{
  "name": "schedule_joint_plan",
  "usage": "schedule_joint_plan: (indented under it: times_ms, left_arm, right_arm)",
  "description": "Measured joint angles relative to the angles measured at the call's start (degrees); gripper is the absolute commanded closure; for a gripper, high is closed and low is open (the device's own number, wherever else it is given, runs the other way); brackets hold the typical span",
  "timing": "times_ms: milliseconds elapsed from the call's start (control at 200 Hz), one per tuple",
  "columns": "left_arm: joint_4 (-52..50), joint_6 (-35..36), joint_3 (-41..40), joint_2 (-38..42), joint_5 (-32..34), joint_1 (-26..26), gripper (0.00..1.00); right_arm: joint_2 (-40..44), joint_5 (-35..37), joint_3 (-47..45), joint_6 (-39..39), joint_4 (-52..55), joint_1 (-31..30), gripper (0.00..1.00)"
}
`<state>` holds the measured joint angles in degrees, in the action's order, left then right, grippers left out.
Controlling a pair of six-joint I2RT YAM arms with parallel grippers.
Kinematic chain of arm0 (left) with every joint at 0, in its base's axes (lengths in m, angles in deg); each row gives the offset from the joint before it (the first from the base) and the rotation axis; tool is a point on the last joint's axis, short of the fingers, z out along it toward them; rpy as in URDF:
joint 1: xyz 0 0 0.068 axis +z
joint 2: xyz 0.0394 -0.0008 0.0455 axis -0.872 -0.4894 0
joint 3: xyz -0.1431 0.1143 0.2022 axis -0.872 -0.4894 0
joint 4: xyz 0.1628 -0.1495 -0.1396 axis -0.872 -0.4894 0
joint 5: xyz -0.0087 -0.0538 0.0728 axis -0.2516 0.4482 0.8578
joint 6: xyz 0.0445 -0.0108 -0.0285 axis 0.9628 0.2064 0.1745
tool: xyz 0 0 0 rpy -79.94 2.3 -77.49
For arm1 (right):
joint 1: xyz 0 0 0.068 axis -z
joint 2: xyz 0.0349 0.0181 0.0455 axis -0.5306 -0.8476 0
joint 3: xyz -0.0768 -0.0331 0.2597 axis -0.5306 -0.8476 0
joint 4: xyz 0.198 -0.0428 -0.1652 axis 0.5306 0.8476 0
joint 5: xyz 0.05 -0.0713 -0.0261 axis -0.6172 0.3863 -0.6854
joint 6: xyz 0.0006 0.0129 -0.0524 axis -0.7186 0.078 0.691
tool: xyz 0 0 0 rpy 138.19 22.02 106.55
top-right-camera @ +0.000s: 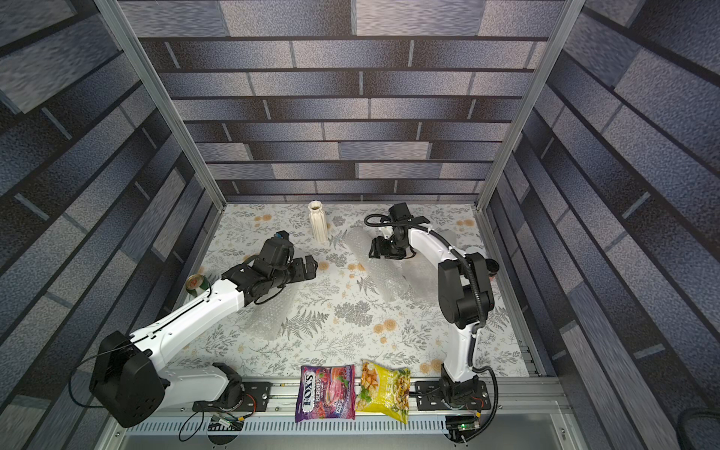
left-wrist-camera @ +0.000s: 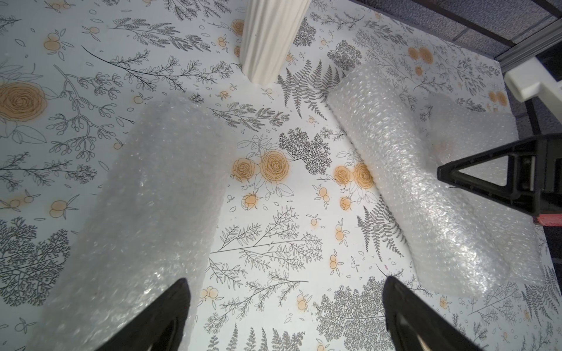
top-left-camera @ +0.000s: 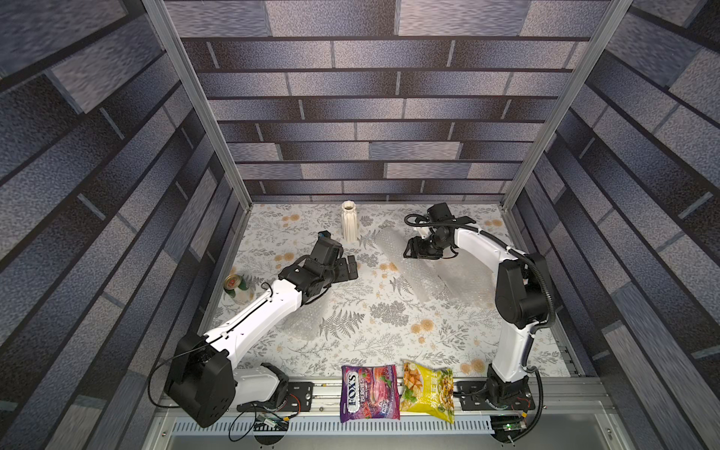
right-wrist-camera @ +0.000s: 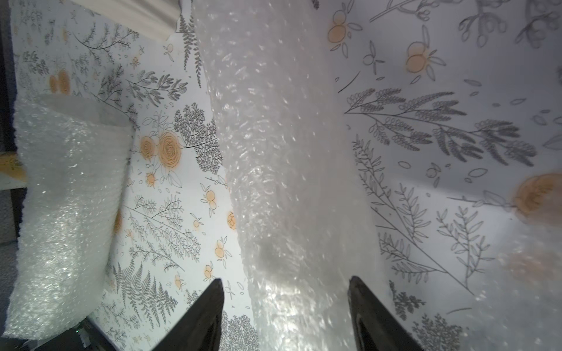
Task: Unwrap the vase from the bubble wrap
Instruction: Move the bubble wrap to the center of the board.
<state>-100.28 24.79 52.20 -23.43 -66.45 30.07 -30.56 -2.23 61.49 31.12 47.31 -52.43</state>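
My table (top-left-camera: 389, 343) carries the bubble wrap (top-left-camera: 405, 269) in three pieces. There is a long roll (left-wrist-camera: 410, 182) near the middle, a crumpled sheet (top-left-camera: 463, 280) just beside it, and a second roll (top-left-camera: 304, 323) partly under my left arm. The vase (top-left-camera: 350, 222) stands upright and bare near the back wall, apart from all three, so I judge the unwrapping done.

My right gripper (right-wrist-camera: 286, 282) hangs over the long roll's far end, jaws apart and holding nothing. My left gripper (left-wrist-camera: 286, 291) is spread wide and empty, near the vase. The next move only calls for lifting both arms clear without brushing the vase.
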Motion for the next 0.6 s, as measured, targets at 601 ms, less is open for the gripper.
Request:
schedule_joint_plan:
  times_ms: [601]
  left_arm:
    - [1.4,-1.3,-0.9,-0.5,-0.7,0.1,0.00]
  right_arm:
    - [9.7,-11.3,-16.9,-10.6,-13.7,-12.5,0.35]
